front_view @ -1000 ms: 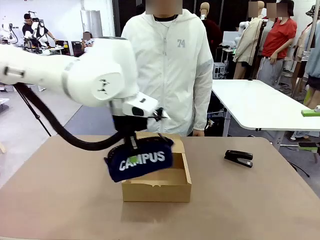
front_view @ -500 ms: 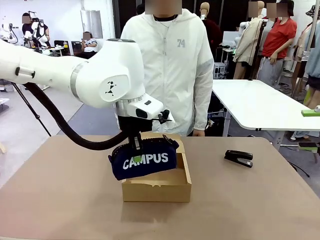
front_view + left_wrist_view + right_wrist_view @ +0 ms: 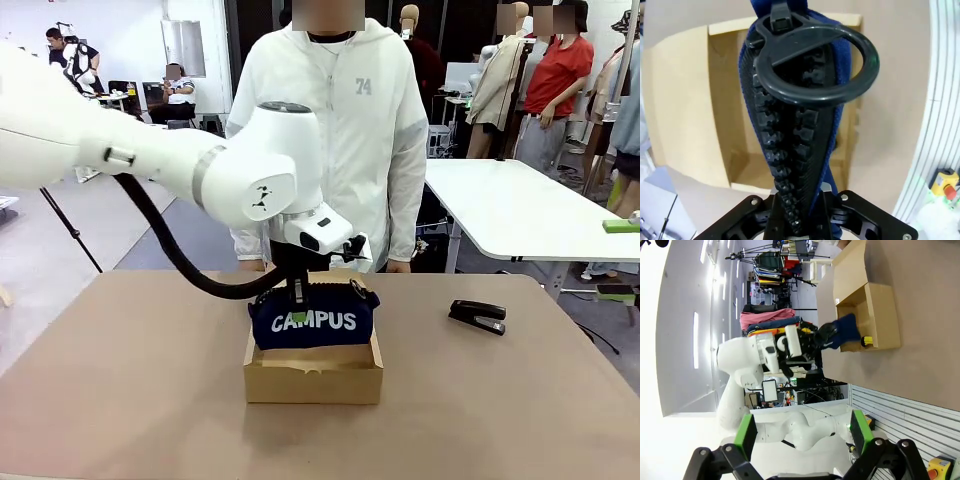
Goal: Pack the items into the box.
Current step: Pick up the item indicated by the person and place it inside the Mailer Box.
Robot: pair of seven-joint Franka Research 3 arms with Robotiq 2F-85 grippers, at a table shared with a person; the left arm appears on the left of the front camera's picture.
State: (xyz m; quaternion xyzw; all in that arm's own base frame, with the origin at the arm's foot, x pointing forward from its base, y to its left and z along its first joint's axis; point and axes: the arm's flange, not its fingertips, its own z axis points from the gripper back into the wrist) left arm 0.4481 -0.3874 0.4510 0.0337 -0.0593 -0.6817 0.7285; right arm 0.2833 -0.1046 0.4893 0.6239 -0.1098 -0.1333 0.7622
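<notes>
My left gripper (image 3: 298, 305) is shut on the navy blue "CAMPUS" pencil case (image 3: 312, 317), holding it by its zip edge just above the open brown cardboard box (image 3: 313, 378). In the left wrist view the case's black zip and ring pull (image 3: 805, 90) rise between my fingers, with the box's inside (image 3: 730, 130) below. The black stapler (image 3: 477, 316) lies on the table to the right of the box. My right gripper (image 3: 802, 437) stands open, far from the table, with green pads; its view shows the box (image 3: 875, 315) and the pencil case (image 3: 845, 332) at a distance.
A person in a white jacket (image 3: 345, 130) stands at the far side of the brown table (image 3: 120, 400), close behind the box. The box's flap lid (image 3: 850, 267) lies open toward the person. A white table (image 3: 520, 210) stands at back right.
My left arm has carried the pencil case rightward, from over the box's left front corner to directly above the box. The stapler has not moved.
</notes>
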